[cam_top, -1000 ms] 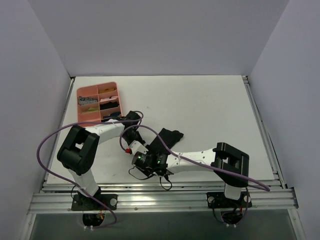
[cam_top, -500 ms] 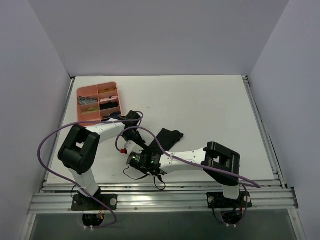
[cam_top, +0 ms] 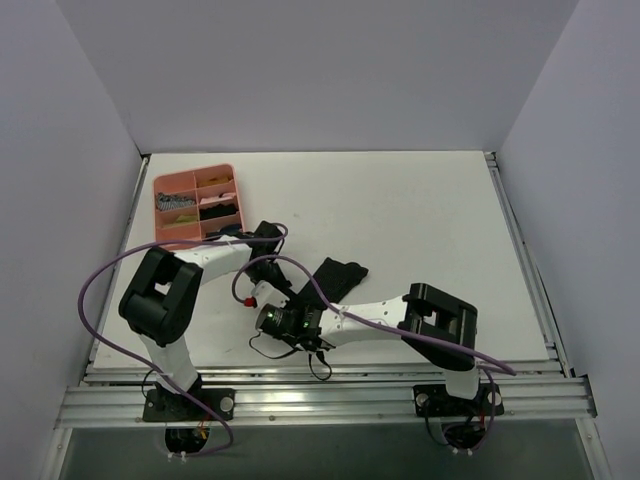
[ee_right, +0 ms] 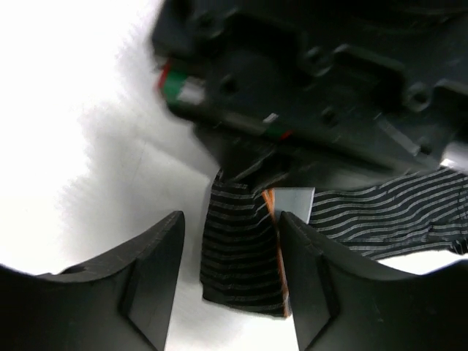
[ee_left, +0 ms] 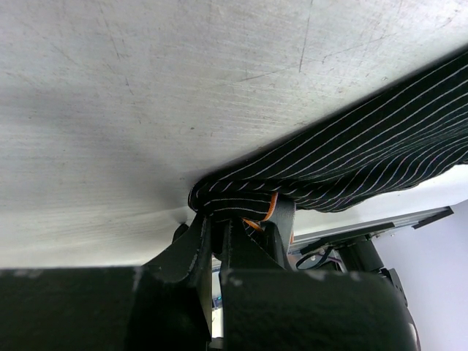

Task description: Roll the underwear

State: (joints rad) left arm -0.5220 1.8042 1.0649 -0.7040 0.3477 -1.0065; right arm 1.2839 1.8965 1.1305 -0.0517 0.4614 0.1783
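Your left gripper (ee_left: 219,223) is clamped tight on a corner of the underwear (ee_left: 365,153). Your right gripper (ee_right: 230,274) has its jaws apart, straddling that folded corner. The table (ee_left: 146,88) spreads beyond the left jaws.

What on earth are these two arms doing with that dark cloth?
The job here is rolling up a pair of black striped underwear. The left arm's fingers are pinched shut on one corner of it. The right arm's fingers stand open on either side of that pinched corner, not gripping it yet.
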